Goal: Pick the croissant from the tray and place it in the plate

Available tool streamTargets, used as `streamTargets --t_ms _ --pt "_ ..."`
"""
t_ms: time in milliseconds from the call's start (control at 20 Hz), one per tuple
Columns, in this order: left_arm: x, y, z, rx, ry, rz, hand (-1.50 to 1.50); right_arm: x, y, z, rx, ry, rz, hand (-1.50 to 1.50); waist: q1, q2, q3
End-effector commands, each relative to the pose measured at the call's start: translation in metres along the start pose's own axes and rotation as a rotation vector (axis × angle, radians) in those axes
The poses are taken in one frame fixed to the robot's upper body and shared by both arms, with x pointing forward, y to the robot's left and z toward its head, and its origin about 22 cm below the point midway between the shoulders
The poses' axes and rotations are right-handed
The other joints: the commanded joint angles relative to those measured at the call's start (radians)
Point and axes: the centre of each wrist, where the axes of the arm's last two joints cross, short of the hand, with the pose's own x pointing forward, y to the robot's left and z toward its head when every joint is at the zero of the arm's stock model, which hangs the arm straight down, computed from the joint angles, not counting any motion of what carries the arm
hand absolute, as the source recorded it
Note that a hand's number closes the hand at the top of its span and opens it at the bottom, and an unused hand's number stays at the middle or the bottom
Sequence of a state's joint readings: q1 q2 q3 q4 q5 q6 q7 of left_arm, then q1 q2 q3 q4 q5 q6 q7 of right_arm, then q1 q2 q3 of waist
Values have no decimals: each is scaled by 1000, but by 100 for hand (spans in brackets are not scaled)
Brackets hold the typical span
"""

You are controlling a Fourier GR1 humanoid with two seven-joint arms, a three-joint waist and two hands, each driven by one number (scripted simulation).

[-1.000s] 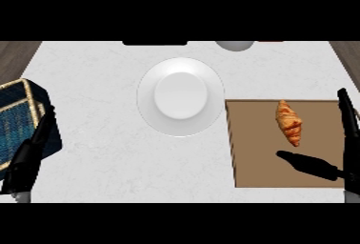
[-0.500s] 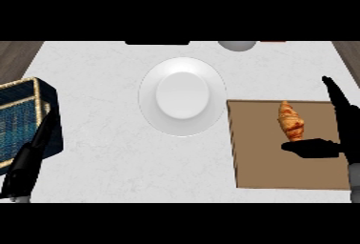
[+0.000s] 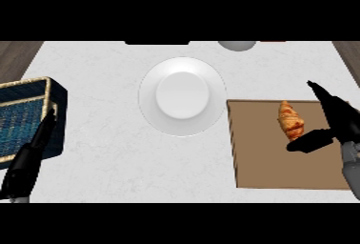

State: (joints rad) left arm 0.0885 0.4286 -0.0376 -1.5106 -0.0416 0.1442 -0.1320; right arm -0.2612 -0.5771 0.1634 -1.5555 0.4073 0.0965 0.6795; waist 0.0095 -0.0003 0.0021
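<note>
Head view: golden-brown croissant (image 3: pixel 290 119) lies lengthwise on brown tray (image 3: pixel 267 162).

A golden-brown croissant (image 3: pixel 290 119) lies on a plain brown tray (image 3: pixel 271 164). The plate (image 3: pixel 183 96) is white, the tabletop (image 3: pixel 105 157) pale marbled, the basket (image 3: pixel 25 119) blue-woven.

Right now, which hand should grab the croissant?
The right hand. It is open beside the croissant over the tray, thumb just below it. The left hand rests far off by the basket.
</note>
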Motion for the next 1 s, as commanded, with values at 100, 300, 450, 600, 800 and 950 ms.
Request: streamTargets --t_ms 100,300,450,600,800,950 --pt "-15 -6 -1 -9 24 13 0 -11 -3 -30 99 22 75 -150 -2 2 -2" --pt "-13 -12 -10 -6 12 -9 0 -16 1 -46 118 40 71 -150 -4 2 -2" --pt "-16 -5 -6 5 20 -2 0 -24 27 -47 157 30 69 -150 -4 2 -2" --pt "-14 3 8 0 38 5 0 -22 20 -47 199 26 84 -150 -4 0 -2" --pt "-4 -1 -17 16 33 2 0 -15 14 -44 217 40 109 -150 -9 0 -2" --pt "-22 5 -1 -6 35 -8 0 -43 42 -54 216 70 108 -150 -6 1 -2"
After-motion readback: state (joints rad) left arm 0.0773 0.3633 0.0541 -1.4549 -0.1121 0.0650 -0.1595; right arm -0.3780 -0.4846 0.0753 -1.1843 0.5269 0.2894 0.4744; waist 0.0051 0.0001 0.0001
